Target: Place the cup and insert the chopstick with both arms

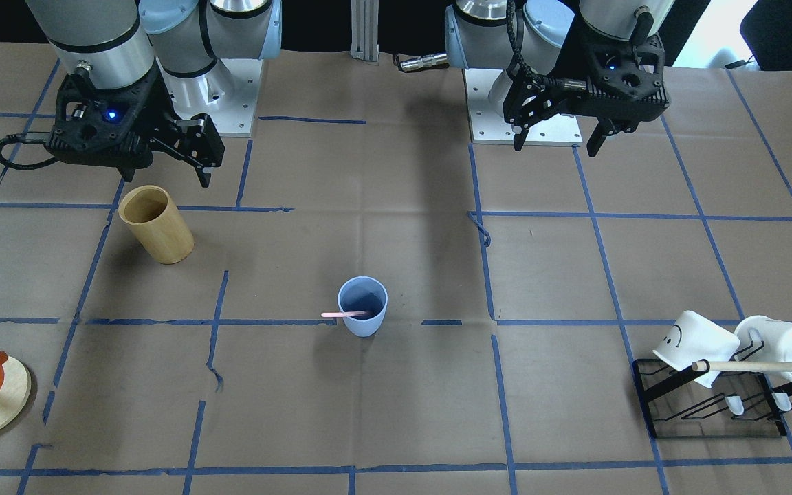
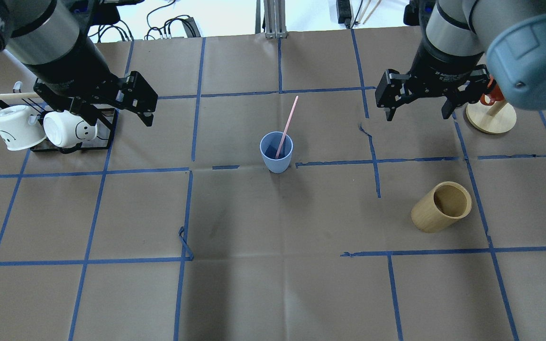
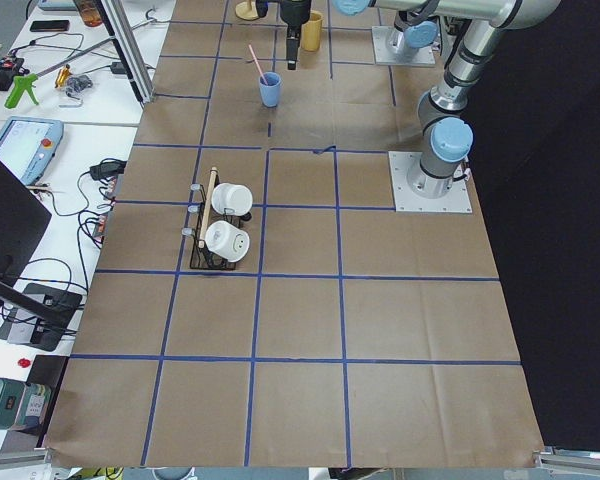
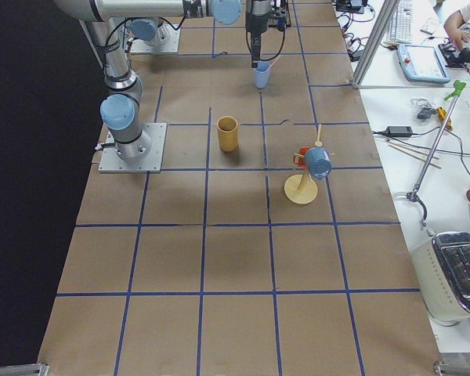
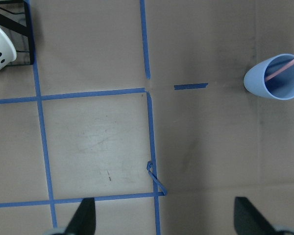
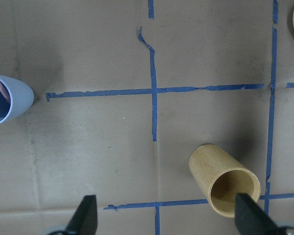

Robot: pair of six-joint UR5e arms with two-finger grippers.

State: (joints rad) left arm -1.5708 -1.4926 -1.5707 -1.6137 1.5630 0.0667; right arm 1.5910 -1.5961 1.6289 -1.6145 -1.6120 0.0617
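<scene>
A light blue cup [image 1: 363,306] stands upright at the table's middle, also in the overhead view [image 2: 277,152]. One pink chopstick [image 2: 287,125] leans inside it, its top sticking out over the rim. My left gripper [image 2: 117,117] is open and empty, raised to the cup's left, near the mug rack. My right gripper [image 2: 417,113] is open and empty, raised to the cup's right. The left wrist view shows the cup [image 5: 277,77] at upper right, far from the open fingers [image 5: 85,215]. The right wrist view shows the cup [image 6: 5,100] at the left edge.
A wooden cup [image 2: 441,207] stands on the right side, below my right gripper. A black rack [image 2: 107,137] with two white mugs [image 2: 67,128] is at the far left. A wooden mug tree base [image 2: 491,118] with an orange mug stands at the far right.
</scene>
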